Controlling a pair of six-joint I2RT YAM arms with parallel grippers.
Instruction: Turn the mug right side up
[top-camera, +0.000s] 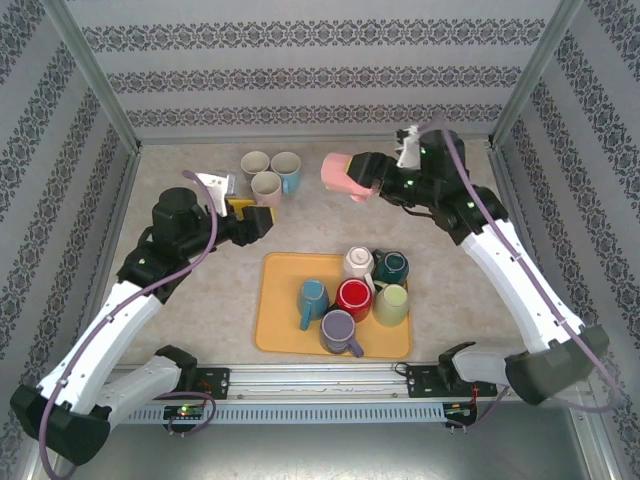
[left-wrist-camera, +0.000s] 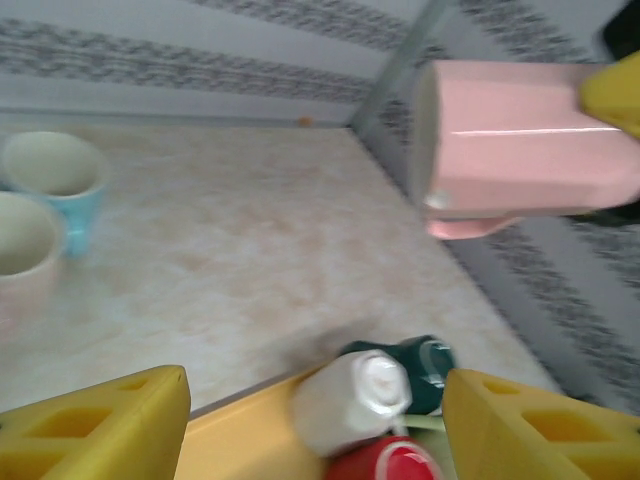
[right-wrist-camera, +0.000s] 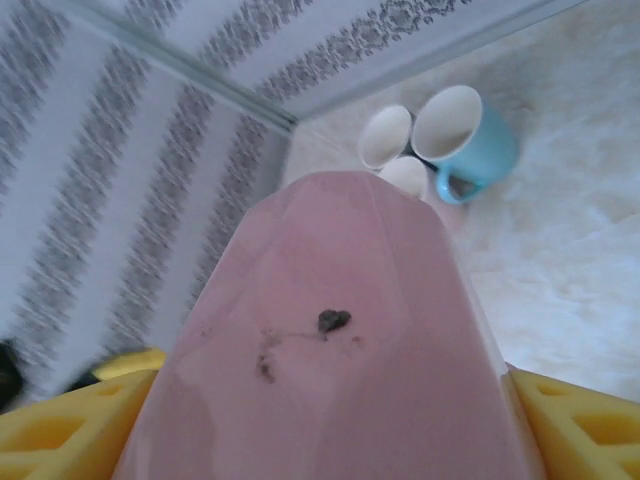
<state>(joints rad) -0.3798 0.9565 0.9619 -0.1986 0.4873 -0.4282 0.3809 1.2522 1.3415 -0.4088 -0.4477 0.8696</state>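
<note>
Half through flip: gripping pink mug (top-camera: 343, 177) sideways in right gripper (top-camera: 370, 182); left gripper (top-camera: 252, 212) wide, empty. Next, take mug over with left gripper, then let go with right.

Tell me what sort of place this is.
Most likely a robot test cell, not a home kitchen: striped patterned wall panels on bare metal frame posts, a marble-look tabletop with a yellow plastic tray of coloured mugs, and a pale pink ceramic mug held in the right fingers.
</note>
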